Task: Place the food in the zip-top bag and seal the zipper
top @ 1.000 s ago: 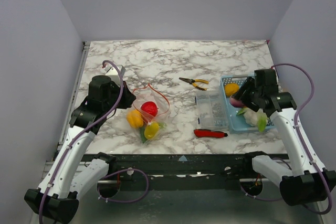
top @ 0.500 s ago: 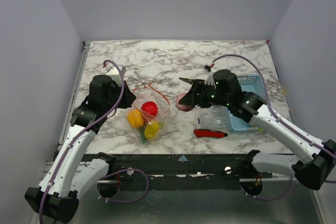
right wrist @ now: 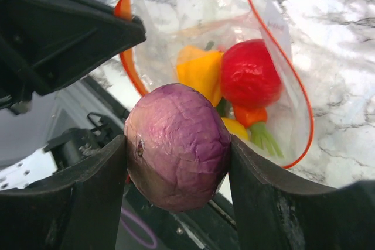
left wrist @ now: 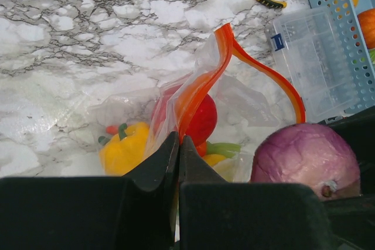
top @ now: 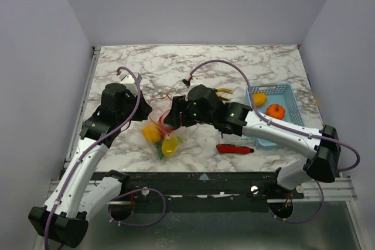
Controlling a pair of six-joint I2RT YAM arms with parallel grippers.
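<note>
The left tool [left wrist: 178,144] is pressed together, pinching one side of the zipper [left wrist: 269,71]. This lifts the rim, so the zip-top bag [right wrist: 170,27] gapes open. In the overhead view the bag lies at about 9 o'clock of the desk [top: 176,65]. Inside it rest a red tomato [right wrist: 251,74], a yellow pepper [right wrist: 199,71] and other small pieces. The right tool [right wrist: 177,171] clamps the pinkish-purple bulb [left wrist: 304,159] between both fingers, just at the bag's mouth, at 4 o'clock from the pinched rim. At 3 o'clock a blue basket [top: 293,95] holds an orange pepper [top: 275,110], and the red-handled knife [top: 234,149] lies at 5 o'clock.
</note>
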